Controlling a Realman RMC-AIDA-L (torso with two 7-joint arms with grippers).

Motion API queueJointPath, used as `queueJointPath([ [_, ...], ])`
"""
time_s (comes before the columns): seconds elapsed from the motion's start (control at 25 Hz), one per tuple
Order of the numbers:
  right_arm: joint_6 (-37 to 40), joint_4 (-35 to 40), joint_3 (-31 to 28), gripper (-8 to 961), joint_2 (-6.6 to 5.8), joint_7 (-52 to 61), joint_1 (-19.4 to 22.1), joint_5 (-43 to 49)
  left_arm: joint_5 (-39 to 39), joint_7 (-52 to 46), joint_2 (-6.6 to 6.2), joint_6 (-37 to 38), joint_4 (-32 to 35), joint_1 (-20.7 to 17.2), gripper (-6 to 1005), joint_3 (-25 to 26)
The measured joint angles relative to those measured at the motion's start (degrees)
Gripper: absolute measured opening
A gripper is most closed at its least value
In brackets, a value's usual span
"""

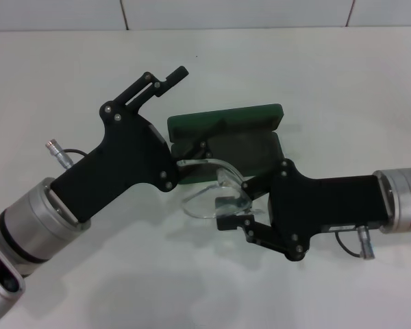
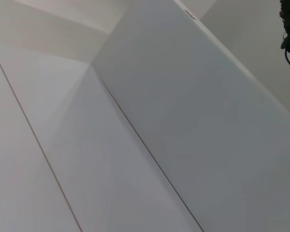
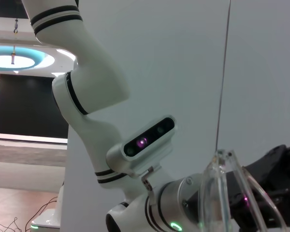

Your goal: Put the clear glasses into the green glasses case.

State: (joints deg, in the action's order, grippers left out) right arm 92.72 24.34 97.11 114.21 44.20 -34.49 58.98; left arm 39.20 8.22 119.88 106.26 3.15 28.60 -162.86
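Observation:
In the head view the clear glasses (image 1: 209, 188) hang just in front of the green glasses case (image 1: 226, 123). The case lies open, with its lid tipped back and its dark lining (image 1: 250, 154) showing. My right gripper (image 1: 234, 204) comes in from the right and is shut on the glasses at one end of the lens. My left gripper (image 1: 194, 107) reaches in from the left and is open wide, one finger up over the lid and the other by the glasses' far temple. The right wrist view shows the glasses (image 3: 227, 193) up close, with the left gripper (image 3: 275, 179) behind them.
The white table (image 1: 342, 82) spreads around the case, with a tiled wall along its far edge. The right wrist view looks back at my own left arm and its wrist camera (image 3: 150, 137). Mostly white surfaces fill the left wrist view.

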Motion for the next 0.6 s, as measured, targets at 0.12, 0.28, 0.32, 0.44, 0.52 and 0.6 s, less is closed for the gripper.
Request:
queueJointPath([
  [0.12,0.05,-0.23,0.0,159,-0.29,0.39,0.08,0.0,-0.01,0.01,0.03,0.0,-0.05,-0.01,652,0.0],
  [0.28,0.7,-0.53,0.01,160,-0.79,0.58,0.1,0.95,0.08,0.02,0.05,-0.23,-0.21,-0.08,652,0.0],
  [0.32,0.84,-0.53,0.02,160,-0.88,0.77,0.11,1.17,0.2,0.03,0.06,-0.3,-0.26,-0.08,652,0.0],
  [0.44,1.42,-0.54,0.04,161,-1.28,2.19,0.13,1.45,0.31,0.04,0.08,-0.41,-0.35,-0.08,652,0.0],
  [0.52,2.07,-0.53,0.01,161,-1.48,3.32,0.13,1.47,0.33,0.05,0.08,-0.6,-0.36,-0.07,652,0.0],
  [0.6,3.85,-0.36,-0.07,162,-1.7,5.66,-0.15,1.49,0.34,0.17,0.08,-0.77,-0.41,-0.06,652,0.0],
])
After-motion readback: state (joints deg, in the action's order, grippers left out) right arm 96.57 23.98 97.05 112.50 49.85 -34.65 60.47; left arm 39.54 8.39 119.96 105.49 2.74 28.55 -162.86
